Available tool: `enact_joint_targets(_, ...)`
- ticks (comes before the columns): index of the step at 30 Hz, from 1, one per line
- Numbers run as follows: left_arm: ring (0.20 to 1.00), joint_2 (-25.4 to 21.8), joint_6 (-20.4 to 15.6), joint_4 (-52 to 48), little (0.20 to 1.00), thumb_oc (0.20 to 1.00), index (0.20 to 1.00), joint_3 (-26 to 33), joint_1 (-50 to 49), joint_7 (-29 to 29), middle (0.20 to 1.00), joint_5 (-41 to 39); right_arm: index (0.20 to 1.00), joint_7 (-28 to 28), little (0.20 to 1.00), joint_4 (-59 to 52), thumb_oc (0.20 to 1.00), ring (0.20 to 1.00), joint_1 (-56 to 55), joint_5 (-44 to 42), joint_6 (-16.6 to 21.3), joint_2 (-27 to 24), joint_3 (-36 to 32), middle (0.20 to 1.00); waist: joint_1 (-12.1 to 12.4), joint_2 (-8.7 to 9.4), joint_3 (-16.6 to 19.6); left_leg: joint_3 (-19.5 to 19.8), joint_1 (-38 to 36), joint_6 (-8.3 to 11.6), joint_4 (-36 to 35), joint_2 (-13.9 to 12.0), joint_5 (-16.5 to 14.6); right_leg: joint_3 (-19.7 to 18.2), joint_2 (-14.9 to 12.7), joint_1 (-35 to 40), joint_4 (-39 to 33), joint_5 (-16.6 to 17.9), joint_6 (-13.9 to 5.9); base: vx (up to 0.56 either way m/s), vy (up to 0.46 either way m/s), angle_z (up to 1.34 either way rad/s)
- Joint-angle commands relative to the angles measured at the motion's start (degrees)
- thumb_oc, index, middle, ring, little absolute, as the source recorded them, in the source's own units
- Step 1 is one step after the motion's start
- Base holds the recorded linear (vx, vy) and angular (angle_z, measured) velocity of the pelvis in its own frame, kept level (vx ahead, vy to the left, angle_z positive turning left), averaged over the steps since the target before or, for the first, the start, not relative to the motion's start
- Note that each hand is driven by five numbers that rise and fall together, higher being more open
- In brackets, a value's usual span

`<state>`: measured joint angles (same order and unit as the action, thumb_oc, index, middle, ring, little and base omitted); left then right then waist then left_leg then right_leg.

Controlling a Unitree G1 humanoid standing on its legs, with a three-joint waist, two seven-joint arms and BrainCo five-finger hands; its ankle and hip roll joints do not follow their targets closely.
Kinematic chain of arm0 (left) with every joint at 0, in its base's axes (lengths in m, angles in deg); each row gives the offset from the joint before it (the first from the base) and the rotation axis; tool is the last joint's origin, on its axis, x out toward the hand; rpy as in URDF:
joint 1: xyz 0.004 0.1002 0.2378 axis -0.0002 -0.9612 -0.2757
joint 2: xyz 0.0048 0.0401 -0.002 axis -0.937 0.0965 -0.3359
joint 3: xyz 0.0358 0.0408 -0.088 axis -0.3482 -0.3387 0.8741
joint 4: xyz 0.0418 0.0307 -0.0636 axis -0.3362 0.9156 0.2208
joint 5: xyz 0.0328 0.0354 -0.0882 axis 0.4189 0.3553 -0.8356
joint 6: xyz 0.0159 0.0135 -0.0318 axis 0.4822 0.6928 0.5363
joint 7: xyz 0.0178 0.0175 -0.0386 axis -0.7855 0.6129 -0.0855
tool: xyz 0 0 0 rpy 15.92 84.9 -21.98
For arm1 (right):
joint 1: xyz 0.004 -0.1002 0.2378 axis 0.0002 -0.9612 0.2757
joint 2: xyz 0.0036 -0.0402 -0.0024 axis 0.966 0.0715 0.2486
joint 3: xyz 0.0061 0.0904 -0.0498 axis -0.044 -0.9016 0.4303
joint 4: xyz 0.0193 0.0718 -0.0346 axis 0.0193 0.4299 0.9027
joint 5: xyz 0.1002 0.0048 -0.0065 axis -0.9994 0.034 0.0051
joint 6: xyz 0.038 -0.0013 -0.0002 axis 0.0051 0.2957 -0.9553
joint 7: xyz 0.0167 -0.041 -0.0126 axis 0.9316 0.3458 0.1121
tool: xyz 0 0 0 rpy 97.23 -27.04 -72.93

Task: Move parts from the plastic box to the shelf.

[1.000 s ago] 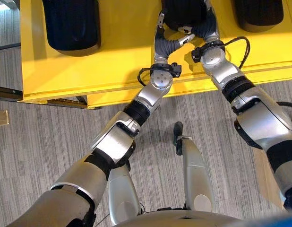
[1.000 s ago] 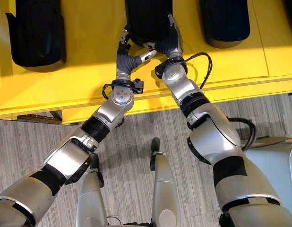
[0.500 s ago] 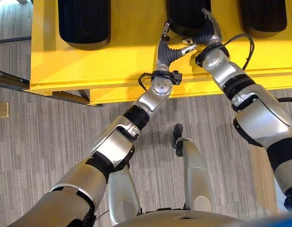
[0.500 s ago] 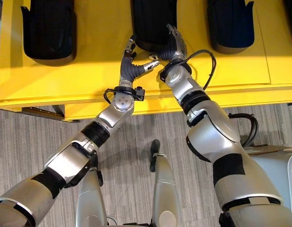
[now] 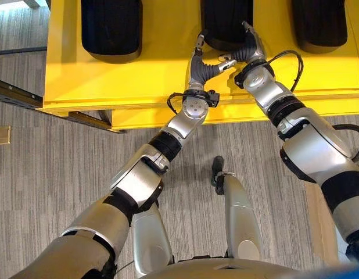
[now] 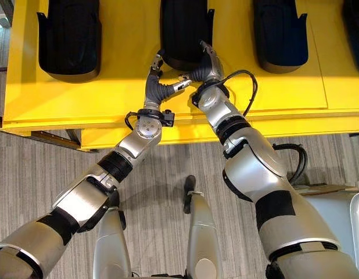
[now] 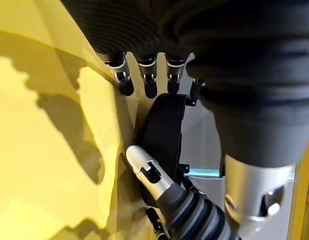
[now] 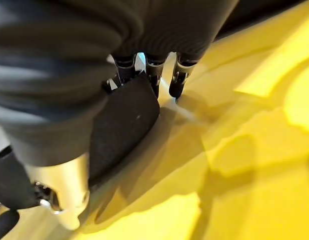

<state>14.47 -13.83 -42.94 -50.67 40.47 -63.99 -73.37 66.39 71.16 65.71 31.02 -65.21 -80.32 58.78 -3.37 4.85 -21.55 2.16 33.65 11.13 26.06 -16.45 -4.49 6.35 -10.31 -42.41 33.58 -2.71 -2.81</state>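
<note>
The yellow shelf (image 6: 110, 87) carries a row of black parts, and the middle part (image 6: 185, 29) lies flat on it, flanked at its near end by the left hand (image 6: 156, 87) and the right hand (image 6: 207, 67). Both hands have straight, relaxed fingers resting against its sides, not clamped. If either hand catches the part's edge while pulling away, it could drag the part crooked or toward the shelf's front lip.

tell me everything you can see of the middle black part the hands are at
The middle part is a long, curved black shell, plastic by the look, with a rounded near end and small tabs at its edges. It lies flat on the yellow shelf, lengthwise away from the robot, between two similar black parts and apart from both. The left hand and the right hand flank its near end, fingers straight against its sides. Its far end runs out of view.
</note>
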Motion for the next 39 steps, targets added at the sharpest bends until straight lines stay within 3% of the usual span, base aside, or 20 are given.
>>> enact_joint_targets(1, 1.0, 0.95, -2.0, -0.05, 1.0, 1.0, 1.0, -1.06, 2.88, 0.95, 1.0, 0.67, 1.0, 0.06, 1.0, 0.75, 1.0, 1.0, 2.29, -0.26, 2.18, 3.32, -1.74, 1.0, 0.29, 1.14, -1.1, -0.59, 2.92, -4.23, -3.28, 0.35, 6.24, 0.72, -0.17, 4.43, 1.47, -1.66, -1.94, 0.0, 0.0, 0.0)
enact_joint_targets(30, 1.0, 2.01, -1.55, 1.13, 1.0, 1.0, 1.0, -4.48, -1.06, 3.66, 1.0, -0.42, 1.0, 0.31, 1.0, 0.5, 1.0, 1.0, 3.05, 2.28, 1.47, 2.71, -1.66, 1.0, -0.16, 1.53, -1.87, -1.34, 1.23, -4.48, -2.28, 0.35, 5.96, -0.32, -0.01, 6.03, -0.39, 0.45, -2.05, -0.02, 0.005, -0.01)
enact_joint_targets(39, 1.0, 1.18, -1.71, -0.06, 1.0, 1.0, 1.0, -3.93, -1.19, 3.39, 1.0, -0.06, 1.0, 1.01, 1.0, -0.7, 1.0, 1.0, 3.13, 3.1, 1.46, -0.02, -2.24, 1.0, -0.77, 1.27, -1.25, -1.6, 0.98, -4.33, -1.52, 0.03, 5.55, -0.76, -0.05, 6.26, -0.42, 0.47, -2.11, -0.01, 0.003, -0.03)
